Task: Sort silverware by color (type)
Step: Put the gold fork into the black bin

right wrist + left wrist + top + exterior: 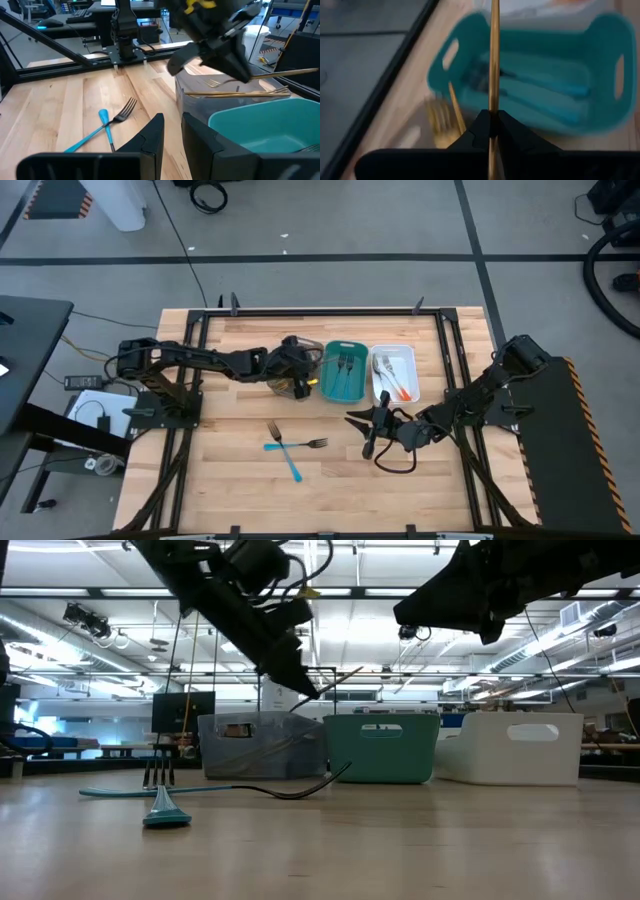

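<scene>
— While the left gripper (303,377) hangs over the grey-brown tray (284,383), what do its fingers hold?
— They're clenched on a gold utensil (494,55).
— And the right gripper (366,422)?
— Above bare wood, fingers slightly parted, holding nothing; two blue-handled pieces (288,450) lie crossed nearby

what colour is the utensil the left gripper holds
Gold; the utensil shows best in the left wrist view.

In the left wrist view the gold utensil (494,60) runs off at twelve o'clock, its head unseen; the teal tray (600,120) and its blue-handled pieces (555,90) are blurred.
</scene>
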`<state>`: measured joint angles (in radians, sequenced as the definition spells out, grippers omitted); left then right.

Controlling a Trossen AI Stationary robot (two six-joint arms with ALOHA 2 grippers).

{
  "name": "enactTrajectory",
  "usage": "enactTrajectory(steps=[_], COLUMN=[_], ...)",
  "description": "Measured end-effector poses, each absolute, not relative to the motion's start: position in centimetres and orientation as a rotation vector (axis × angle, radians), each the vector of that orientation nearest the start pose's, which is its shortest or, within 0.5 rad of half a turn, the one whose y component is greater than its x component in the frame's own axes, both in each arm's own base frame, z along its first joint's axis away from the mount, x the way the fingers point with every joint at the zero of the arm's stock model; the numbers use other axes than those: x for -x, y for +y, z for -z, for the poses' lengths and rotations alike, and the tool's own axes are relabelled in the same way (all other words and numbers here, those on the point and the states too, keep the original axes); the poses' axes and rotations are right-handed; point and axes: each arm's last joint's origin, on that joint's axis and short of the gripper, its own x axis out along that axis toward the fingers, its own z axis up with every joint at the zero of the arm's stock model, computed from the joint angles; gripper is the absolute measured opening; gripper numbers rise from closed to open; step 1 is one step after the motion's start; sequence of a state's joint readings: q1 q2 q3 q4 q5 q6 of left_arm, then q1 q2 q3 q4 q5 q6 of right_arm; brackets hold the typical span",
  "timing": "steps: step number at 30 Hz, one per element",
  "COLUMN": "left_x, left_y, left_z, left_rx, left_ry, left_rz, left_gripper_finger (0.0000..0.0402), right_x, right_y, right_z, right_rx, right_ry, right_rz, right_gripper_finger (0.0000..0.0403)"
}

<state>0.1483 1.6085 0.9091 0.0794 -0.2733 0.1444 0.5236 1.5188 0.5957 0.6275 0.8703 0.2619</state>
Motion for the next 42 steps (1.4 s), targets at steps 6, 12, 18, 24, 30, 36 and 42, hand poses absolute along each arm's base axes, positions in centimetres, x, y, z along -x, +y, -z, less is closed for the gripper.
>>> enactTrajectory(steps=[6,12,18,24,30,36,42], left_x=[-31.2,-30.1,-29.3,-28.8,-28.2,-27.7,-26.5], left_y=[5.9,5.8,5.6,5.7,5.7,5.6,5.5], left_z=[-19.7,-18.6,-17.5,-16.9,-16.2,-15.6,-14.6], left_rx=[-0.109,-0.037,-0.003,0.019,0.051,0.075,0.108], left_ry=[0.579,0.497,0.438,0.435,0.41,0.412,0.378], left_rz=[-0.4,-0.425,-0.444,-0.466,-0.494,-0.516,-0.547], left_gripper_finger=[0.0027,0.0027,0.0027,0.0027,0.0027,0.0027,0.0027], right_x=[-25.7,-25.7,-25.7,-25.7,-25.7,-25.7,-25.7], right_y=[12.3,12.3,12.3,12.3,12.3,12.3,12.3], right_z=[-18.2,-18.2,-18.2,-18.1,-18.1,-18.1,-18.1], right_rx=[-0.067,-0.068,-0.069,-0.072,-0.072,-0.073,-0.072], right_ry=[0.188,0.189,0.189,0.189,0.19,0.19,0.19], right_rz=[0.372,0.373,0.373,0.374,0.374,0.374,0.374], right_gripper_finger=[0.0075,0.0075,0.0075,0.0075,0.0075,0.0075,0.0075])
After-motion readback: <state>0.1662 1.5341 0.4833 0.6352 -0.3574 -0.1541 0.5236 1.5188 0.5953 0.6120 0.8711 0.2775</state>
